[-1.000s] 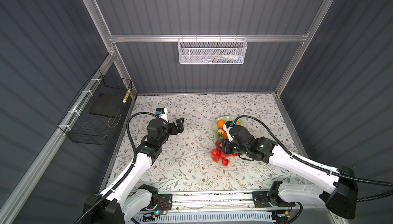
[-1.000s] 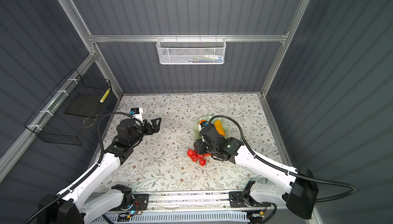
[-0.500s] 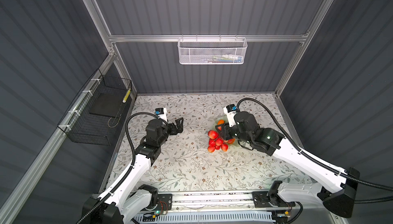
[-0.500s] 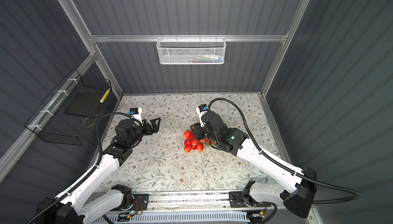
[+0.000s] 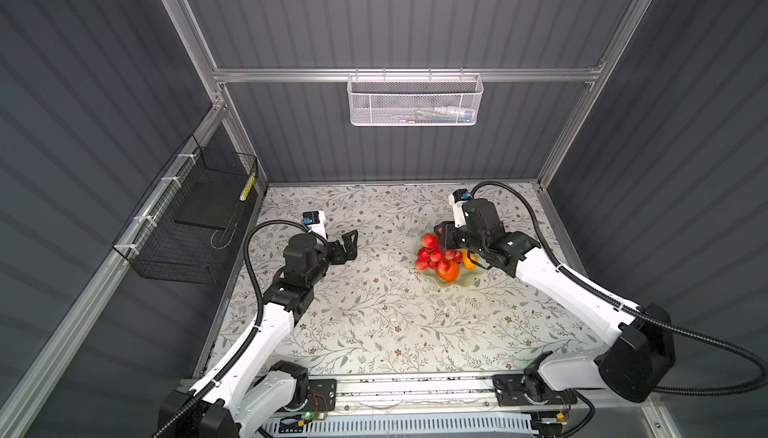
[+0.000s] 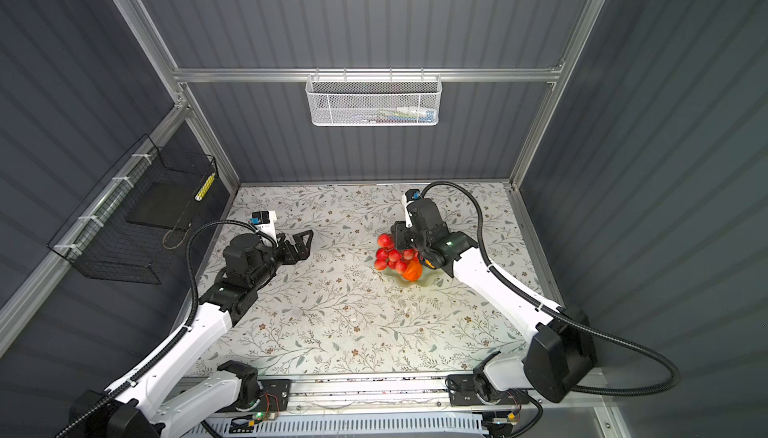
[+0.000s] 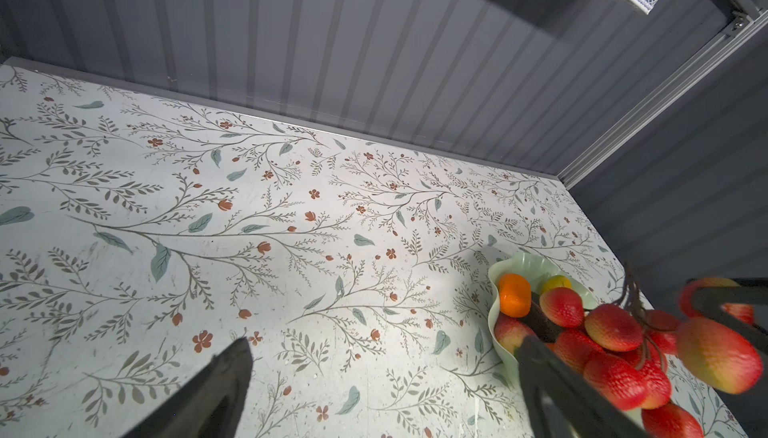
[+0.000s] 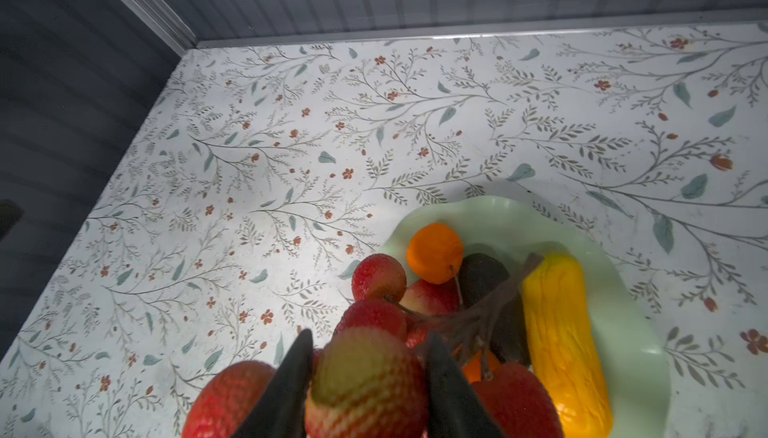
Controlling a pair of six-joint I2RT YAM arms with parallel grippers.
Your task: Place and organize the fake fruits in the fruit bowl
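Observation:
My right gripper is shut on one berry of the red berry cluster. The cluster hangs over the left side of the mint-green fruit bowl. In the bowl lie an orange, a dark avocado, a yellow oblong fruit and a pink strawberry; a second orange peeks out under the stem. My left gripper stands open and holds nothing, above the bare table well left of the bowl.
A white mesh basket hangs on the back wall. On the left wall a black wire basket is fixed. Grey walls close in the floral table on three sides.
My right gripper has lifted the berry cluster off the table in front of the bowl and carried it back and up over the bowl. The left arm has not moved.

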